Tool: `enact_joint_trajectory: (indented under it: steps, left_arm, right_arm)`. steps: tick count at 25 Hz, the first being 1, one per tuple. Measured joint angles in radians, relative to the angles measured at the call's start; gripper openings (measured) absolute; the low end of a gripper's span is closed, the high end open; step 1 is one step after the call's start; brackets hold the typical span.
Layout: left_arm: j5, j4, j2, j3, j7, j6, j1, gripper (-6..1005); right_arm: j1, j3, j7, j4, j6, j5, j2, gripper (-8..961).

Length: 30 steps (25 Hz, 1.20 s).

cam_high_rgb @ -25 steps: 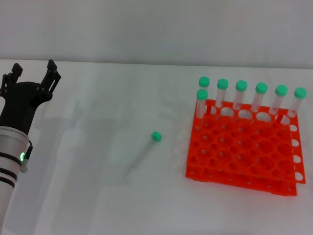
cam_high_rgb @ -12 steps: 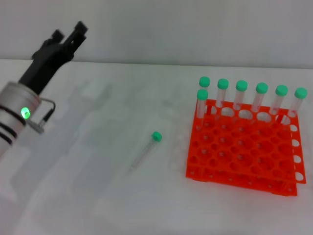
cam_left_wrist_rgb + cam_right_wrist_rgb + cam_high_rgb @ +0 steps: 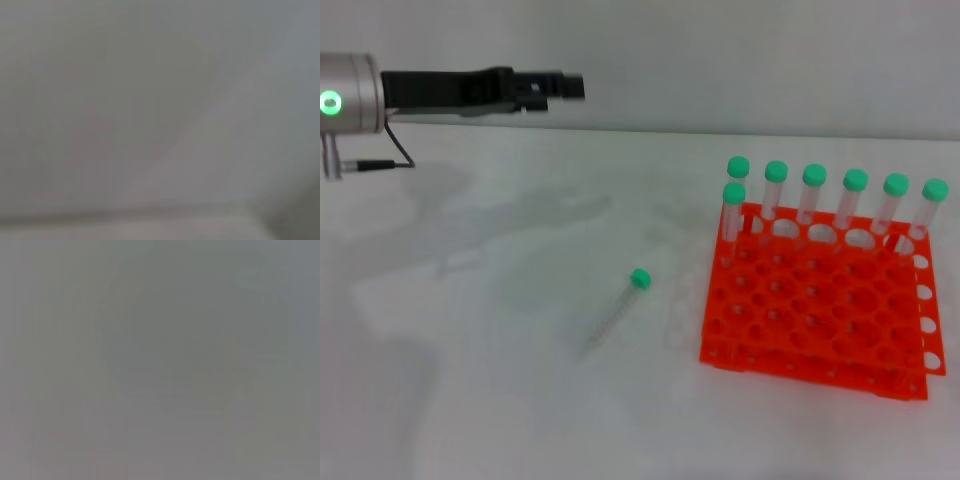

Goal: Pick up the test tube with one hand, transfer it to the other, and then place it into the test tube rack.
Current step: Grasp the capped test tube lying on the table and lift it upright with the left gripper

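The test tube [image 3: 616,308] lies on the white table in the head view, its green cap [image 3: 639,278] pointing toward the back right. The orange test tube rack [image 3: 817,318] stands to its right, with several green-capped tubes [image 3: 813,192] upright along its back row. My left gripper [image 3: 570,87] is black, on a silver arm with a green light ring [image 3: 331,102]. It reaches level from the left edge, high above the back of the table and well away from the lying tube. My right gripper is out of view. Both wrist views show only plain grey.
The white table [image 3: 470,380] stretches wide to the left and front of the tube. A pale wall [image 3: 720,60] rises behind the table. The rack's front rows of holes hold nothing.
My left arm has swung up from the lower left and turned from pointing backward to lying level, pointing right across the top. The tube and the rack have not moved.
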Motion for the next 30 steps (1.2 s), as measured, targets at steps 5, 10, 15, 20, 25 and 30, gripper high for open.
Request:
enact_joint_trajectory:
  steps: [5,10,15,20,25,30]
  left_arm:
    - [0.300,-0.216,-0.024,0.119,-0.232,0.111,-0.176,865]
    - [0.602,-0.215,-0.038,0.106,-0.395,0.109,-0.308,862]
    - [0.795,-0.193,-0.105,0.099,-0.490,0.102,-0.403,859]
    - [0.931,-0.130,-0.164,0.095,-0.576,0.037,-0.445,855]
    - [1.012,-0.048,-0.192,0.092,-0.629,-0.051,-0.452,852]
    - [1.050,0.002,-0.214,0.090,-0.661,-0.110,-0.446,849]
  right_arm:
    - [0.007,0.000,0.000,0.000,-0.002,0.000,0.000,798]
    - [0.009,0.005,0.000,0.000,-0.008,0.003,-0.001,794]
    - [0.011,0.008,0.000,0.000,-0.009,0.006,0.000,791]
    - [0.011,0.009,-0.001,0.000,-0.010,0.007,0.001,788]
    - [0.008,0.009,-0.001,0.003,-0.010,0.008,0.002,784]
    - [0.001,0.010,-0.001,0.006,-0.010,0.008,0.002,781]
